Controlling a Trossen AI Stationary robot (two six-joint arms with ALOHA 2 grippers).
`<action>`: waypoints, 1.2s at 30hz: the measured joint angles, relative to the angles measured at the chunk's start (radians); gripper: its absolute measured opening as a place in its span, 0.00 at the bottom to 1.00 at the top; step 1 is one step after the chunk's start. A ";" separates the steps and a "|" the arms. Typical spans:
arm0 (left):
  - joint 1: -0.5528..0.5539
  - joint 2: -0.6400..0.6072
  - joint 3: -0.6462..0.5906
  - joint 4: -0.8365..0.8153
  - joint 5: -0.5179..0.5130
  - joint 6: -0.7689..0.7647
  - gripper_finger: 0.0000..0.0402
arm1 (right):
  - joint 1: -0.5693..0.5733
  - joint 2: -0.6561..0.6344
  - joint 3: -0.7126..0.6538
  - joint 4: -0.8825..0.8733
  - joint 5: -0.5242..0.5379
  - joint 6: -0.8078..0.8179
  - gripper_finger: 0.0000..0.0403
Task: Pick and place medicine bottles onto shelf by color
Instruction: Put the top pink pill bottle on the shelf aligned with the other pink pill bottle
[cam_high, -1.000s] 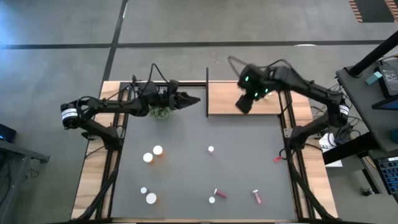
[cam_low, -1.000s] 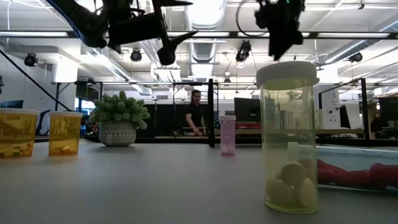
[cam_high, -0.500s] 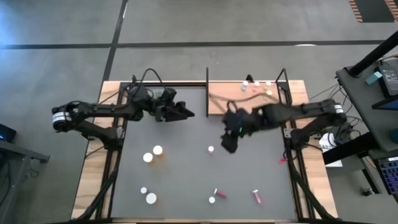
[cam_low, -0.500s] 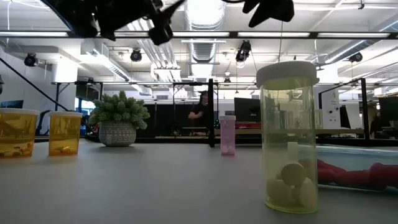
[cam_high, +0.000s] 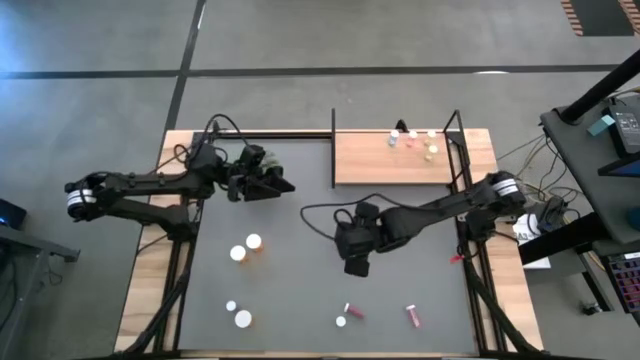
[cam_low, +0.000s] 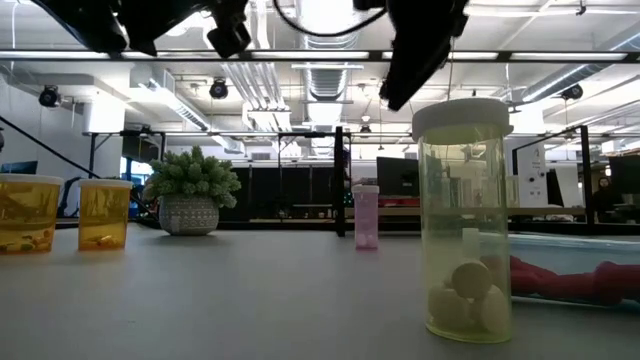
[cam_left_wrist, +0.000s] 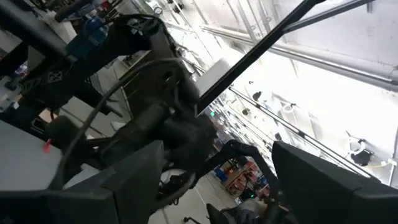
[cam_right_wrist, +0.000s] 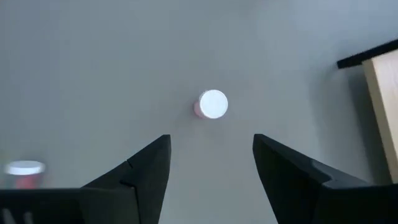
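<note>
A pink medicine bottle (cam_right_wrist: 212, 104) with a white cap stands upright on the dark tabletop, also in the low view (cam_low: 366, 216); in the high view my right gripper hides it. My right gripper (cam_right_wrist: 211, 146) (cam_high: 348, 250) hangs open above the table's middle, slanting down, its fingers short of the pink bottle and clear of it. My left gripper (cam_high: 283, 186) (cam_left_wrist: 217, 149) is open and empty at the far left, tipped upward. The shelf (cam_high: 370, 165) at the far right carries several small bottles (cam_high: 412, 140).
Two orange bottles (cam_high: 246, 247) stand at the left. White-capped bottles (cam_high: 240, 315) are near the front left, and red bottles (cam_high: 352, 311) (cam_high: 412, 316) lie by the near edge. A yellow-green bottle (cam_low: 463, 220) stands close to the low camera. A potted plant (cam_low: 190, 190) stands at the far left.
My right gripper has swung from above the shelf toward the near edge and the table's middle, sinking and rolling as it went, and now hangs over the pink bottle. My left gripper has drawn back toward the table's left edge and tipped upward.
</note>
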 joint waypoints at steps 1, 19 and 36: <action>0.000 -0.010 -0.006 0.000 -0.005 0.001 0.71 | 0.000 0.013 0.000 0.000 0.005 -0.027 0.54; 0.000 -0.043 -0.031 -0.006 -0.095 0.002 0.71 | -0.035 0.101 -0.161 0.297 0.033 -0.192 0.54; 0.000 0.021 -0.027 -0.004 -0.099 0.002 0.71 | -0.114 0.101 -0.232 0.398 -0.105 -0.177 0.53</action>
